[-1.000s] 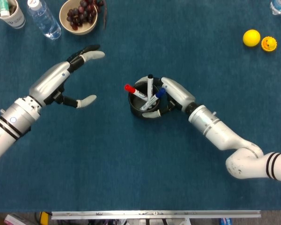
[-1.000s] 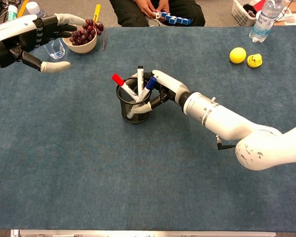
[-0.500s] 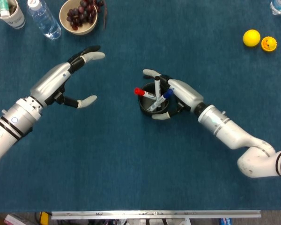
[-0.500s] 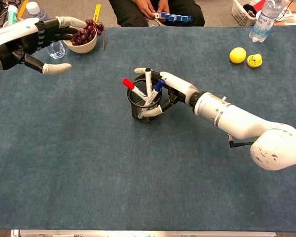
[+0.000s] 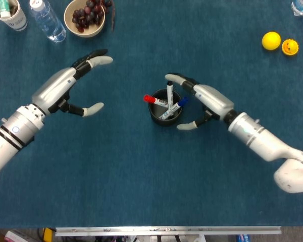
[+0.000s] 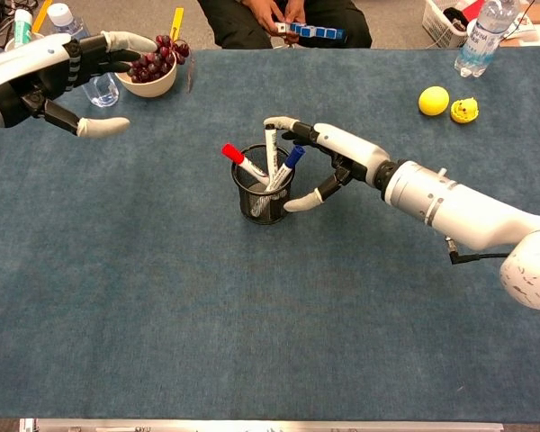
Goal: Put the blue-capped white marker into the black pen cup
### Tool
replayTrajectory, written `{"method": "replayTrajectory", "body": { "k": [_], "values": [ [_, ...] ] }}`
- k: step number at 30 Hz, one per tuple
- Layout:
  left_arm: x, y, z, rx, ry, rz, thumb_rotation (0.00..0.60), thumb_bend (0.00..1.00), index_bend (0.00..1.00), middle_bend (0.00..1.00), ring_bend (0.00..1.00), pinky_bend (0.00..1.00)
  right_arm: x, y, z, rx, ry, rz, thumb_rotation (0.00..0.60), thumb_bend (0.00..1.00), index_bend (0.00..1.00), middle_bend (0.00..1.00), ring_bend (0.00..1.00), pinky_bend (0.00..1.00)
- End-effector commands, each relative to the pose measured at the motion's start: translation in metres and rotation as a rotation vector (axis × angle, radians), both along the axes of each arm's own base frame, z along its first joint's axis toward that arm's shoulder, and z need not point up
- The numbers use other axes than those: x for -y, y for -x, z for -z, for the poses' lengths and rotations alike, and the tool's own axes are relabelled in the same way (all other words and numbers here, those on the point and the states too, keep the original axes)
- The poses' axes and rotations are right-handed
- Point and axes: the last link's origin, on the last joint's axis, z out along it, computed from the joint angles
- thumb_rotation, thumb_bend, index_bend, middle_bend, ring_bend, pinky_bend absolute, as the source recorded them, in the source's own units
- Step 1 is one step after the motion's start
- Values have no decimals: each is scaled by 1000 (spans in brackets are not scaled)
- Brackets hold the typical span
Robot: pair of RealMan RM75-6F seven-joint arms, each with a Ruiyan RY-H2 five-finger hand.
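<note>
Three markers stood in the black pen cup [image 6: 264, 193], and one of them was the blue-capped white marker [image 6: 283, 170], leaning against the rim on the side nearest the right robot hand [image 6: 328, 160]. By the look of it the placing was done: the marker rested inside the mesh cup with its blue cap up, and nothing gripped it. The right robot hand was spread open around the cup's right side, its fingers apart and curved; one fingertip reached over near the top of the black-capped marker [image 5: 169, 92], another lay low beside the cup's wall, and whether either touched was too fine to tell. What seemed left was only to draw that hand clear without knocking the cup. A red-capped marker [image 6: 242, 164] leaned out the opposite way.

The left robot hand [image 5: 73, 83] hung open well to the left of the cup, fingers apart, holding nothing.

Toward the far left edge of the blue-covered desk [image 6: 252, 333] sat a bowl of grapes [image 5: 86, 16], a clear water bottle [image 5: 47, 21] and a paper cup [image 5: 10, 14]. A yellow ball [image 6: 434, 100] and a small yellow toy [image 6: 464, 110] lay together at the far right, with another bottle [image 6: 480, 38] behind them. None of these stood near the cup; the only crowding came from the hand's own fingers about the markers.
</note>
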Motion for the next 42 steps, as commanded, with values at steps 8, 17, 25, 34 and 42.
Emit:
{"method": "replayTrajectory", "body": {
  "k": [8, 17, 25, 34, 42],
  "values": [
    [1, 28, -13, -198, -184, -3, 600, 297, 112, 0, 0, 0, -6, 30, -88, -100, 158, 54, 600, 163, 10, 139, 49, 2],
    [10, 70, -31, -491, -454, -96, 600, 297, 151, 13, 0, 0, -19, 70, -161, -355, 378, 76, 600, 337, 214, 272, 165, 83],
    [41, 105, -44, -669, -625, -246, 600, 297, 175, 38, 0, 0, -48, 100, -193, -582, 508, 56, 600, 337, 254, 281, 173, 85],
    [79, 125, -51, -734, -681, -355, 600, 297, 176, 42, 0, 0, -90, 128, -214, -660, 624, 139, 600, 336, 256, 281, 173, 85],
    [99, 117, -46, -708, -640, -327, 600, 297, 176, 48, 0, 0, -112, 135, -222, -694, 681, 162, 600, 335, 256, 281, 173, 85]
  ]
}}
